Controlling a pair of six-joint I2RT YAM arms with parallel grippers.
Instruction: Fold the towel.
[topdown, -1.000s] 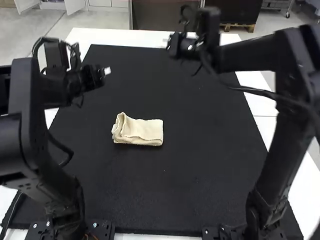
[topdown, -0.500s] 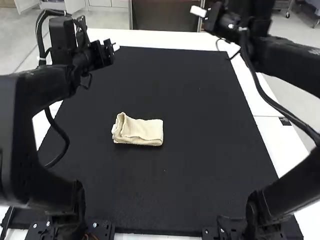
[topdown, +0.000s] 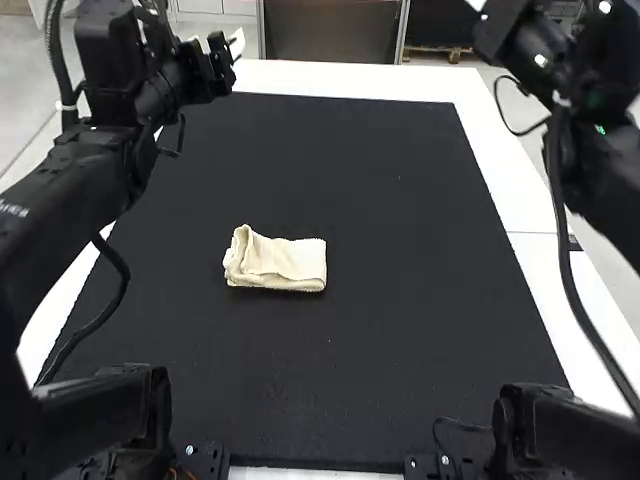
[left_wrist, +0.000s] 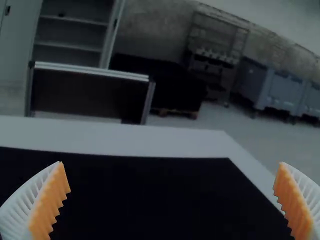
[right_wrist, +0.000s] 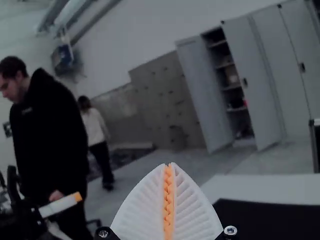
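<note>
The counter (topdown: 350, 79) is white and smooth, with a thin dark seam crossing its strip at the high view's right. On it lies a large black mat (topdown: 400, 330), flat, its far edge straight and white counter showing beyond it and along both sides. On the mat, left of its middle, lies the cream towel (topdown: 285, 262), folded into a small, roughly rectangular bundle, its layers showing at the left end.
</note>
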